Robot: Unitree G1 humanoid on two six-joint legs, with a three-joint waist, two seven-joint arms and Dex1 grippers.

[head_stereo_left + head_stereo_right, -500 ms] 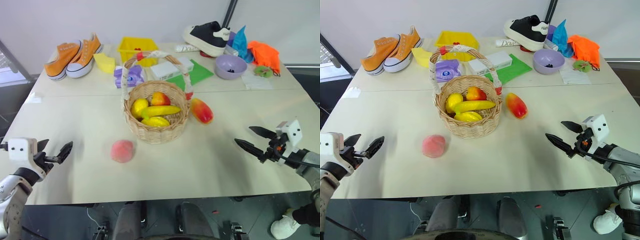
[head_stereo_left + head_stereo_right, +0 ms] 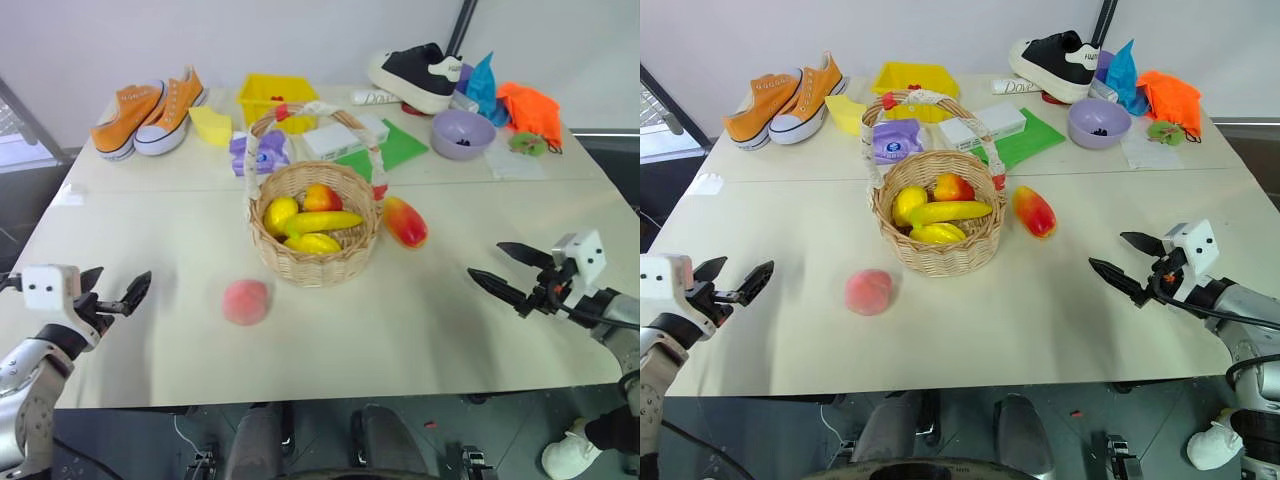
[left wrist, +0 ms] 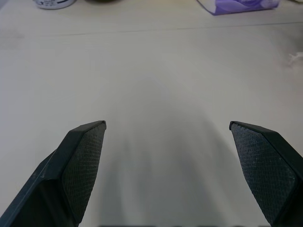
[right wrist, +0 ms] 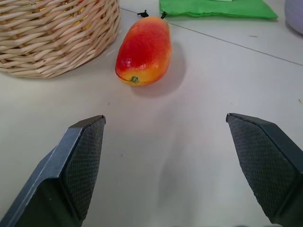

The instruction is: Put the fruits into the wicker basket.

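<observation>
You are partway through: the wicker basket [image 2: 314, 232], at the centre of the left eye view, already holds a lemon [image 2: 278, 214], a banana [image 2: 325, 221], an apple [image 2: 320, 197] and another yellow fruit low at the front that I cannot name. Two fruits are left out on the worktop [image 2: 430, 320]. The peach [image 2: 245, 301] lies below and left of the basket, near it but apart. The mango [image 2: 404, 221] lies just right of the basket, close beside its wall; I cannot tell whether it touches.

Your left gripper [image 2: 112, 296] sits at the lower left of the frame, fingers spread wide and holding nothing, well apart from the peach. Your right gripper [image 2: 513, 273] sits at the lower right, fingers likewise spread and empty, aimed towards the mango.

At the upper middle of the frame, the yellow bin [image 2: 272, 97] has something red and yellow in it that I cannot identify. The purple bowl [image 2: 461, 132], upper right, holds a few small dark bits.
</observation>
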